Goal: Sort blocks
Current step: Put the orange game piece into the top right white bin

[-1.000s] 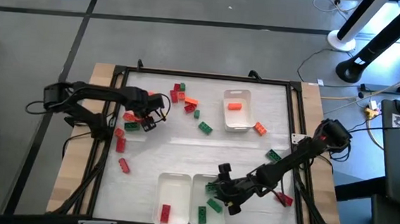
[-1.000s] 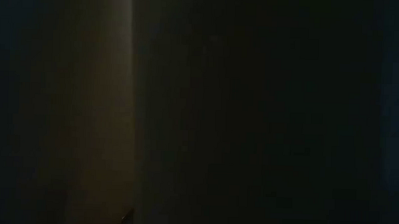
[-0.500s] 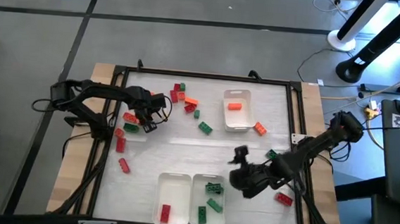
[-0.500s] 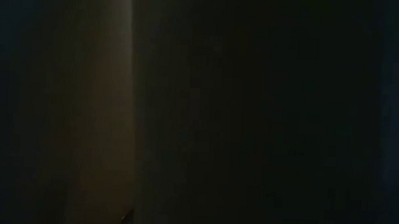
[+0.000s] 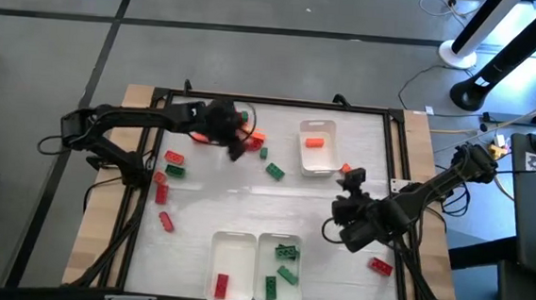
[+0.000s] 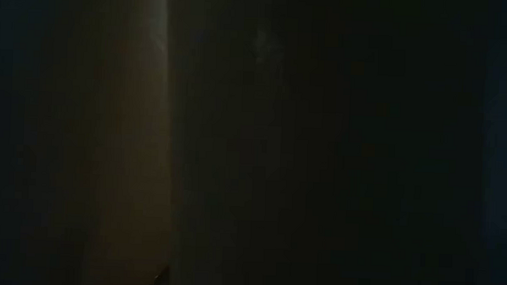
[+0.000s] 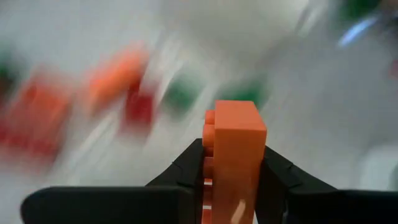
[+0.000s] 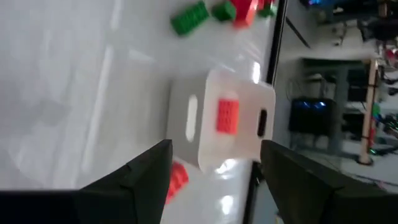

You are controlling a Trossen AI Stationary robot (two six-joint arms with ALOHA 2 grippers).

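A studded orange block, glossy plastic, stands pinched between the left gripper's dark fingers, above the white tabletop beside the loose red, green and orange blocks left of the upper tray. That white rectangular tray holds one orange brick. The right gripper hovers near it, fingers wide and empty. Grey floor surrounds the tabletop.

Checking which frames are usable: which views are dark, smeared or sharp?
Low view: almost black, nothing readable. Left wrist view: background bricks smeared, only the orange block in the left gripper sharp. Right wrist view: white tray soft but legible. High view: evenly lit, clear.
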